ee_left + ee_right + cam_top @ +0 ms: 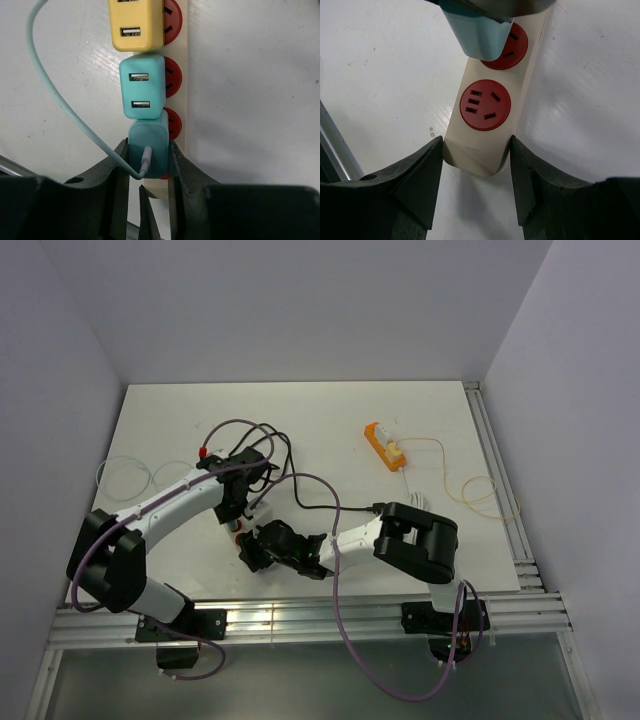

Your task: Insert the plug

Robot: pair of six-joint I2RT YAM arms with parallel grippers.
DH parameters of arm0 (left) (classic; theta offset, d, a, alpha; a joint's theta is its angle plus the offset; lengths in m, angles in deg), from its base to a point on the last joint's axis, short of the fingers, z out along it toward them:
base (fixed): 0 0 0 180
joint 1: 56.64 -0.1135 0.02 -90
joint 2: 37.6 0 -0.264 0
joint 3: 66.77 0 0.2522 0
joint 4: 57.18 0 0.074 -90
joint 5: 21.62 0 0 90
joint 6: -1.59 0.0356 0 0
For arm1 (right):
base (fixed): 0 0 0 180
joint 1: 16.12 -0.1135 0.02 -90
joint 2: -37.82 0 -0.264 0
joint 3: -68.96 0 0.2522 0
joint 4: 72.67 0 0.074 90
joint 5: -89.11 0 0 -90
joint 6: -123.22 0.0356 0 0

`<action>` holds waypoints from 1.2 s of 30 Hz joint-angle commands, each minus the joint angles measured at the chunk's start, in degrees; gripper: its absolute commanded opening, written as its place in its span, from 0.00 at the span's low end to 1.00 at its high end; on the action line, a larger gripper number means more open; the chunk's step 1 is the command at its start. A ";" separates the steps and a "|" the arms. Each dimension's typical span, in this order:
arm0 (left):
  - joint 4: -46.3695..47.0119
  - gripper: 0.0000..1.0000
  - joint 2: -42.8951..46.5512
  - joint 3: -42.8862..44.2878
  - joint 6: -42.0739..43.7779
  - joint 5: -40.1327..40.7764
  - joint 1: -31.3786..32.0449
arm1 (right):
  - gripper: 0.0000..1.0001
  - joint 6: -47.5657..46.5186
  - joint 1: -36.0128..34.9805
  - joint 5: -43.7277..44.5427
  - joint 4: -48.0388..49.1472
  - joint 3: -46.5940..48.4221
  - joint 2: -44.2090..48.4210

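A cream power strip [186,75] with red sockets lies on the white table. A yellow charger [136,22] and a teal two-port charger [141,85] sit in its upper sockets. My left gripper [148,152] is shut on a teal plug adapter [150,136] with a pale blue cable [55,95], held over the third red socket [512,47]; its prongs are hidden. My right gripper [476,156] is shut on the strip's end [477,142], one finger on each side. An empty red socket [485,105] lies just beyond its fingers. Both grippers meet at the table's front left [248,530].
An orange and white block [385,447] with a thin yellow cable [480,490] lies at the back right. Black and purple cables [300,485] loop over the table's middle. A pale cable loop [125,475] lies at the left edge. Metal rails [500,480] run along the right side.
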 commanded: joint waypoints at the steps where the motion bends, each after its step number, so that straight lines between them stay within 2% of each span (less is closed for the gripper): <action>1: 2.09 0.00 -5.21 -5.20 -3.44 -0.08 1.24 | 0.00 -2.06 1.48 4.27 -9.36 -2.18 -0.55; 4: 5.70 0.00 -3.98 -8.98 -4.92 -3.16 1.24 | 0.00 -1.97 1.48 4.18 -9.10 -2.71 -0.20; 14: 15.02 0.00 4.19 -21.81 -12.13 -6.16 2.56 | 0.00 -1.45 1.39 4.00 -8.48 -3.33 -0.03; 21: 14.68 0.00 2.97 -21.74 -13.19 -4.14 5.29 | 0.00 -0.75 1.39 3.65 -8.48 -3.85 0.41; 28: 10.20 0.00 -4.06 -16.99 -15.21 -1.59 11.08 | 0.00 -0.48 1.39 3.56 -8.40 -4.20 0.85; 36: 14.85 0.00 1.73 -21.29 -19.60 -3.78 14.43 | 0.00 -0.57 1.30 5.93 -9.71 -5.52 2.25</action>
